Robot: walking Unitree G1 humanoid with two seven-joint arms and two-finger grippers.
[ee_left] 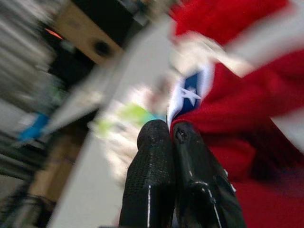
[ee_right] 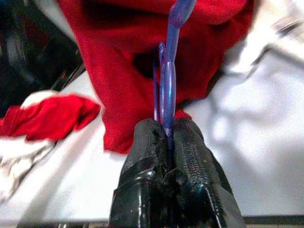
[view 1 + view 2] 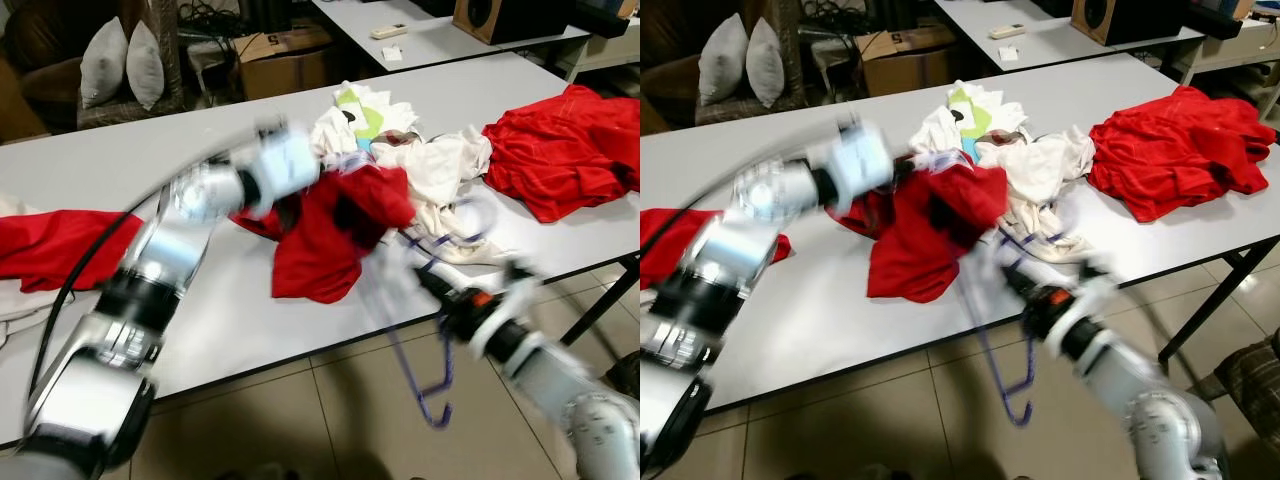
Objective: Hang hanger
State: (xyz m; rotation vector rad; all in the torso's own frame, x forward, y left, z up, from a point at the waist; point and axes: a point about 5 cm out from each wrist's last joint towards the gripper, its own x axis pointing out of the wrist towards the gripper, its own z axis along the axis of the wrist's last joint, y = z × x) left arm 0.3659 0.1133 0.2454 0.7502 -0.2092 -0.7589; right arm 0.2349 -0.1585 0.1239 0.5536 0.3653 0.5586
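Observation:
A red shirt is held up off the white table near its middle. My left gripper is shut, its tips pressed into the shirt's collar by a blue label with a white star. From the right, my right gripper is shut on a thin purple hanger. One end of the hanger runs up into the red shirt. Its other end dangles below the table's front edge over the floor. Both arms are motion-blurred.
A heap of white clothes lies just behind the shirt. More red garments lie at the table's right end and left end. Tiled floor is in front. A second table, a cardboard box and pillows stand behind.

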